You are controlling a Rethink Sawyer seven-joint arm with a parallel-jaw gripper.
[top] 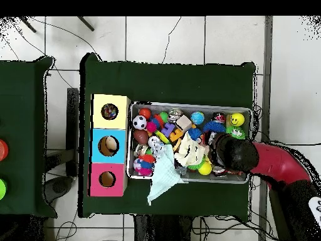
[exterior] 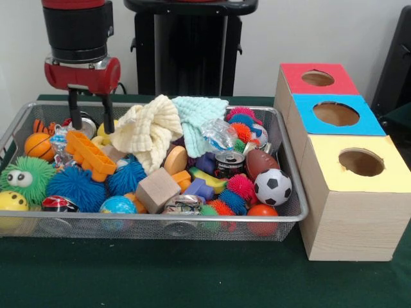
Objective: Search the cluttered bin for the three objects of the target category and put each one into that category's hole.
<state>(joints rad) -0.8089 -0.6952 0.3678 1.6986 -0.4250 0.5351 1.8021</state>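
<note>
My gripper [exterior: 92, 127] hangs open over the far left corner of the wire mesh bin [exterior: 292, 192], its fingertips just above the clutter. A silver round object [exterior: 87, 122] shows between and behind the fingers; I cannot tell if they touch it. Just below lie an orange plastic block [exterior: 90, 155] and a cream knitted cloth [exterior: 149, 128]. Three boxes stand right of the bin, with a red top [exterior: 318, 78], a blue top [exterior: 336, 114] and a yellow top [exterior: 361, 162], each with a round hole. In the overhead view the arm [top: 233, 154] covers the gripper.
The bin also holds a mint cloth [exterior: 199, 112], blue spiky balls [exterior: 76, 186], a green fuzzy ball [exterior: 26, 176], a wooden cube [exterior: 157, 190], a soccer ball [exterior: 272, 187], a toy football [exterior: 260, 162] and a small can [exterior: 229, 163]. Overhead, the mint cloth [top: 162, 179] drapes over the bin's rim.
</note>
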